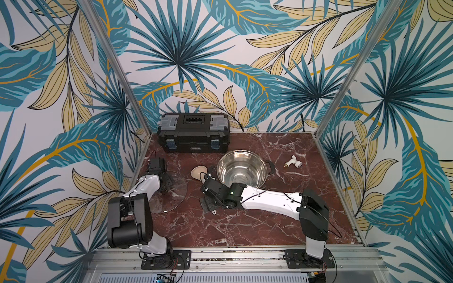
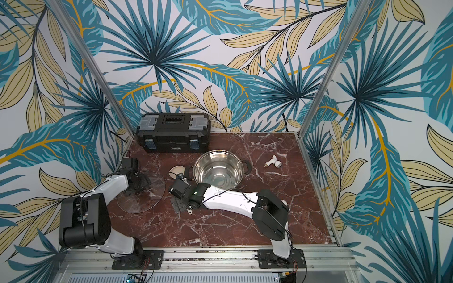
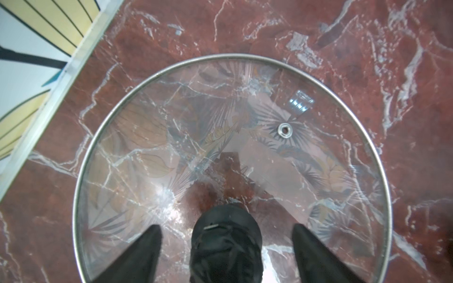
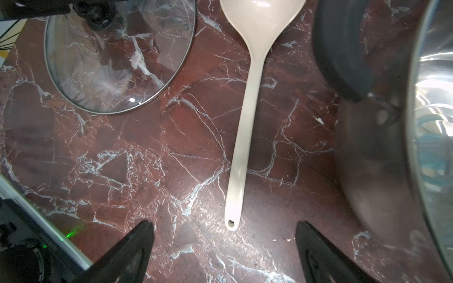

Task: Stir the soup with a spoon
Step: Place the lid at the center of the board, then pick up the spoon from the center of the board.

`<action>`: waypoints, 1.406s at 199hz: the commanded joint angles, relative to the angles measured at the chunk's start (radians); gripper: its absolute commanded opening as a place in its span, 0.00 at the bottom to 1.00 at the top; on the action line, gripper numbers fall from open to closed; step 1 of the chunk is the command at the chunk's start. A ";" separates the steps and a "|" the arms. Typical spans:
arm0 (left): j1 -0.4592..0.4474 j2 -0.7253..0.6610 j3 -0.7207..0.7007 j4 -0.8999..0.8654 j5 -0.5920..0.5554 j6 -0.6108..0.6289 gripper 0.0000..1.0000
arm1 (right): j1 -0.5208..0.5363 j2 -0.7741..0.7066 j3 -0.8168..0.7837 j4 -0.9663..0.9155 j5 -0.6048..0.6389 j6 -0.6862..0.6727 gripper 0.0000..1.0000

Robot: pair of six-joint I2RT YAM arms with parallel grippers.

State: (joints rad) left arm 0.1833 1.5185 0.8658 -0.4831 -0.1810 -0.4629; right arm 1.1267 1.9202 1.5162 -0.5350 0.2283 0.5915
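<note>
right gripper [image 4: 223,222] jaws wide apart, spoon [image 4: 247,110] handle tip level with the gap, not gripped | left gripper [image 3: 226,226] jaws apart either side of lid [image 3: 232,137] knob | spoon flat on table [image 1: 245,227], bowl just beside pot [image 1: 241,169] | pot bare inside | toolbox [image 1: 193,132] at back

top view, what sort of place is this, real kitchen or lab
Probably a robot test booth: leaf-print panels on aluminium posts, left arm and right arm bolted to a rail, pot near a toolbox.

Cream spoon [image 4: 248,110], red white-veined table [image 4: 147,147]
</note>
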 commanded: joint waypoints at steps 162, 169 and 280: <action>0.008 -0.858 0.014 -0.291 0.308 -0.159 0.96 | 0.006 0.300 0.223 -0.136 0.070 0.034 0.53; 0.009 -0.869 0.013 -0.295 0.315 -0.165 0.96 | 0.006 0.311 0.233 -0.141 0.070 0.036 0.53; 0.009 -0.894 -0.004 -0.276 0.362 -0.198 0.97 | 0.004 0.366 0.240 -0.145 0.064 0.077 0.35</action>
State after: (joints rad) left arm 0.1886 0.6365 0.8642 -0.7620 0.1688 -0.6575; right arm 1.1267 2.2616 1.7523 -0.6579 0.2943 0.6456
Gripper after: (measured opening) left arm 0.971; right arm 0.403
